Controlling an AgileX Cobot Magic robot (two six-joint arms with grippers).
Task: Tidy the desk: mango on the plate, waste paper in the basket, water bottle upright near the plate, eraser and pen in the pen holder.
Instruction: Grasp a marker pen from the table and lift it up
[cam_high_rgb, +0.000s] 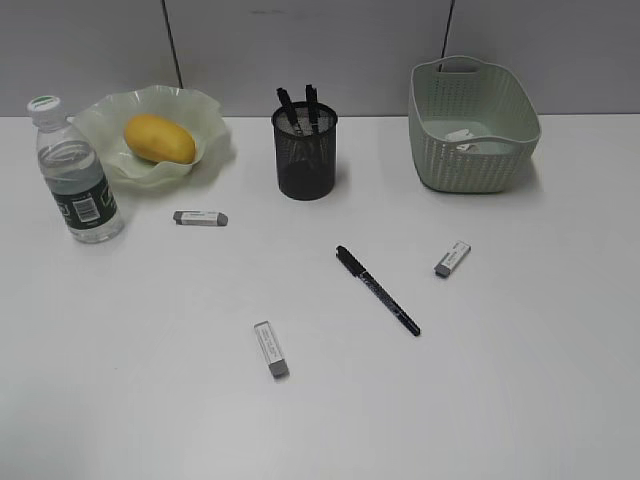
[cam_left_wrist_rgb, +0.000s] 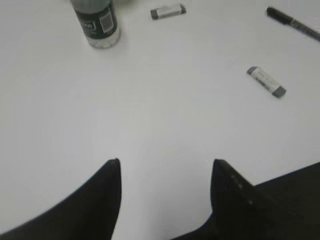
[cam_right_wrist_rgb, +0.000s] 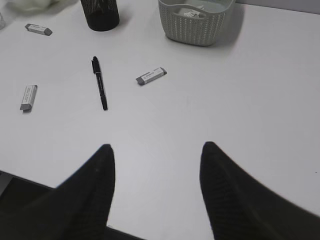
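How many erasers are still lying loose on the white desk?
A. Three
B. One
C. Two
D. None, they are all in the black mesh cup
A. Three erasers lie on the desk: one near the water bottle, one at the front, and one to the right of the loose pen.

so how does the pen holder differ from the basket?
The pen holder is a black wire-mesh cylinder; the basket is pale green perforated plastic, oval, with handle cut-outs. The pen holder is narrower and holds two pens; the basket holds waste paper. Both stand upright near the desk's back edge.
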